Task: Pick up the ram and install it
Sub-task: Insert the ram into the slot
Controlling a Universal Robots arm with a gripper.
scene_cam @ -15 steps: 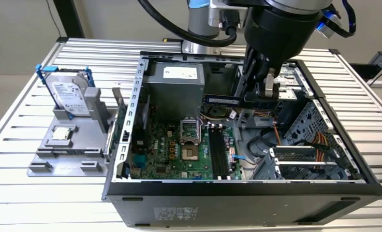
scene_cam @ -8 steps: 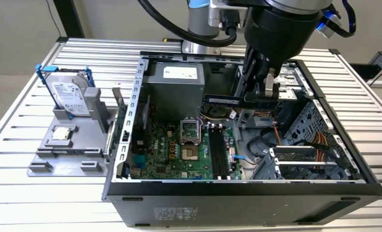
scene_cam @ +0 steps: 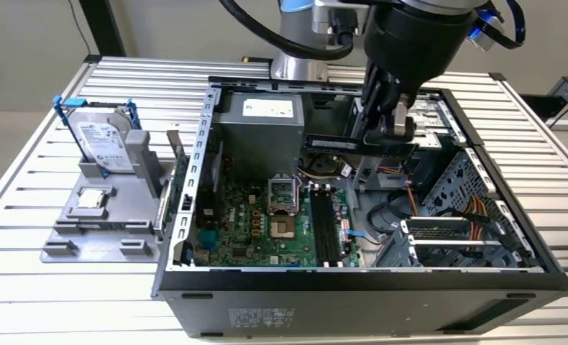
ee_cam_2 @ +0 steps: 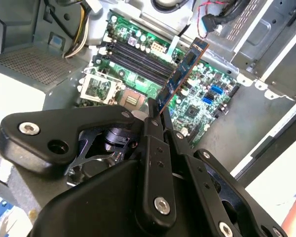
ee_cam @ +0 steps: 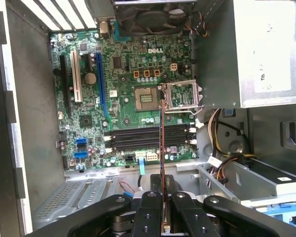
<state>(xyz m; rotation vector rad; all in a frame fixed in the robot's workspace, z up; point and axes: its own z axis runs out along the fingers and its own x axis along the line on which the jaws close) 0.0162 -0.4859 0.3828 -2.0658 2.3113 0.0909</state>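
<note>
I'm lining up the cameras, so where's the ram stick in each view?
Exterior view: ram held in the air over the open case.
Second wrist view: it slants out from the gripper.
First wrist view: edge-on, crossing the memory slots.
Shared landmark: those black memory slots.

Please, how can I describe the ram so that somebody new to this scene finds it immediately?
Find the open computer case. Above its green motherboard, the black end effector holds the ram: a long, thin circuit-board stick, held on edge. Unlike the dark memory slots below, it hangs above the board.
</note>
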